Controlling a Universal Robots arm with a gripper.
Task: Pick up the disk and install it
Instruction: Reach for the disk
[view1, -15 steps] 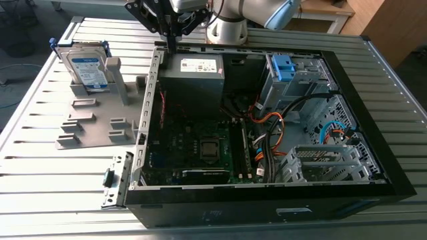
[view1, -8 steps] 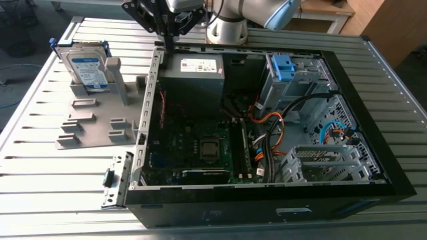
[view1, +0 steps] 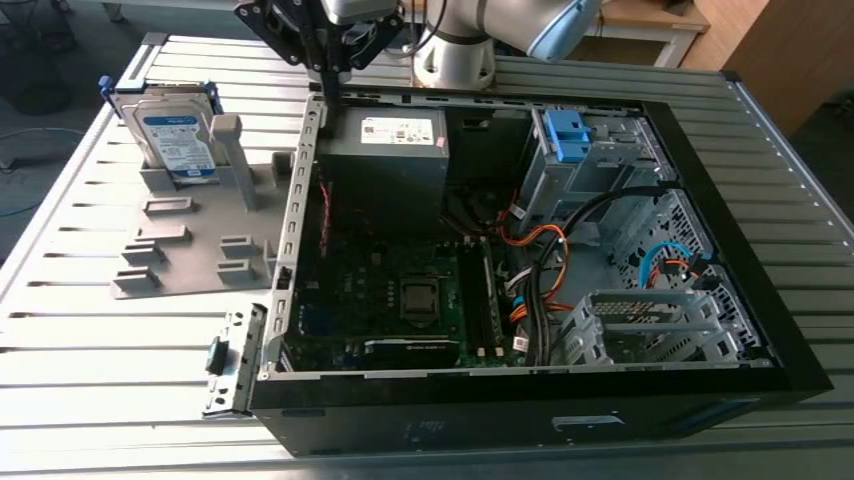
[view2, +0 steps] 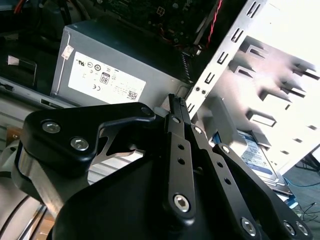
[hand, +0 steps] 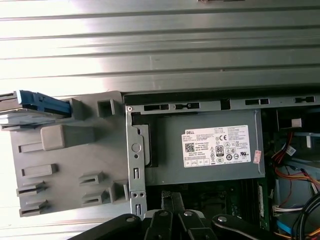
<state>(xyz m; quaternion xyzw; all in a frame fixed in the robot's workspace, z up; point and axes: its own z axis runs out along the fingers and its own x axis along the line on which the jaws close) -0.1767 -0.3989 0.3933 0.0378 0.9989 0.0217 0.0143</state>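
Nearest the exterior camera: open computer case (view1: 534, 400) on its side on the slatted worktop (view1: 107, 350), side panel off so the bays can be reached from above. Mid-case sits the motherboard (view1: 400, 290), with the power supply (view1: 394, 150) at the far end. A blue bracket (view1: 566, 135) sits in the drive cage, on the exterior view's right of the supply.

Outside the case, on the exterior view's left, is a grey fixture (view1: 174, 250). The disk (view1: 174, 135) stands on edge in a slot at its far end, presumably so it can be pinched from above. Not picked up yet.

Farthest: the gripper (view2: 177, 102) hovers over the case's far wall by the power supply. Its fingers are closed together on nothing, clear of the disk.
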